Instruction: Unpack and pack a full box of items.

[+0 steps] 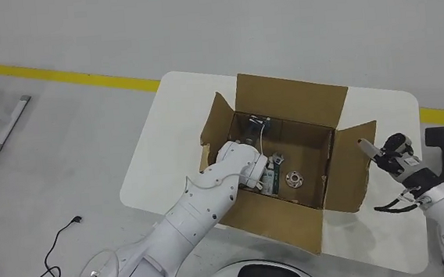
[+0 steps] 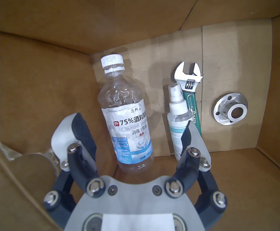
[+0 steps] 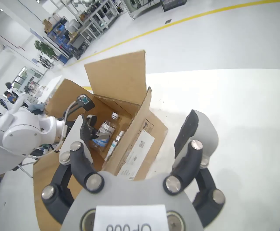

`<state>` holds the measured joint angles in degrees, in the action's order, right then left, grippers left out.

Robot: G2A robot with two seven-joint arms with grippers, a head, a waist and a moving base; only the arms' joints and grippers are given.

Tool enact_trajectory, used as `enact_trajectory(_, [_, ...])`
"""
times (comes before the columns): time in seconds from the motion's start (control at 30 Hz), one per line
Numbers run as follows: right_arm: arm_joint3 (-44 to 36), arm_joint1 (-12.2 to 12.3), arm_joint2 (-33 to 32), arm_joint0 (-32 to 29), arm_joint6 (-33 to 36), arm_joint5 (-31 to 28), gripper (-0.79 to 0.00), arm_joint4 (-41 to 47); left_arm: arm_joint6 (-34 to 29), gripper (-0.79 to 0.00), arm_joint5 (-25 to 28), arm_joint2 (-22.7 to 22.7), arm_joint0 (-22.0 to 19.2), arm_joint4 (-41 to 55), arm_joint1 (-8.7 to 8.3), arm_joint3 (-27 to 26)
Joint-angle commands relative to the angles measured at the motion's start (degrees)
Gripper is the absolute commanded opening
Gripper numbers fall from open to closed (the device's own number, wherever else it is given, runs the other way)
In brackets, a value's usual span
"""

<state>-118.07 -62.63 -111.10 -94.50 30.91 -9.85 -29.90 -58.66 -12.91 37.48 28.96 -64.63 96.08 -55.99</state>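
Unpacking, I reckon: left gripper (image 2: 135, 126) is low and spread at the alcohol bottle (image 2: 122, 102) inside the cardboard box (image 2: 43, 76), needs moving in and closing; right gripper (image 1: 385, 151) is hanging spread at the box's 3 o'clock

The box (image 2: 39, 83) is made of brown corrugated cardboard, matt and slightly fibrous; the fluted layer is seen at a flap edge. The bottle (image 2: 124, 113) is formed of clear glossy plastic and is closed with a white ribbed plastic cap; a shiny printed label, a little wrinkled, is wrapped on it. The spray bottle (image 2: 178, 116) is made of whitish translucent plastic. The wrench (image 2: 188, 78) is given a polished metal head and a smooth green handle. The flange (image 2: 229, 108) is made of bright machined metal. On the left gripper (image 2: 133, 124) the pads (image 2: 84, 133) are black, rough and rubber-like, backed by smooth light grey shells and fixed with shiny metal screws. The table (image 3: 218, 91) is finished white and smooth.
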Motion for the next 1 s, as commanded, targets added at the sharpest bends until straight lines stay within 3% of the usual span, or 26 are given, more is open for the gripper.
enact_trajectory(0.0, [0.74, -0.01, 0.8, -0.05, 0.55, 0.2, -0.468, 0.4, 0.23, 0.0, -0.19, 0.27, 0.13, -0.38, 0.1, 0.43])
enact_trajectory(0.03, [1.15, -0.01, 1.12, -0.07, 0.87, 0.32, -0.582, 0.84, 0.26, 0.0, -0.34, 0.41, 0.2, -0.46, 0.17, 0.55])
enact_trajectory(0.1, [1.68, -0.01, 1.53, -0.01, 1.5, 0.53, -0.677, 1.77, 0.33, 0.0, -0.5, 0.7, 0.41, -0.5, 0.3, 0.72])
enact_trajectory(0.13, [1.89, -0.01, 1.64, 0.07, 1.72, 0.59, -0.76, 2.34, 0.35, 0.0, -0.6, 0.78, 0.49, -0.71, 0.35, 0.81])
enact_trajectory(0.17, [2.13, -0.01, 1.78, 0.12, 2.02, 0.6, -0.785, 3.11, 0.32, 0.0, -0.61, 0.8, 0.54, -0.75, 0.37, 0.84])
enact_trajectory(0.97, [2.7, 0.14, 1.13, 0.52, 2.31, -0.06, -0.785, 7.46, 0.32, 0.0, -0.61, 0.8, 0.54, -0.75, 0.37, 0.84])
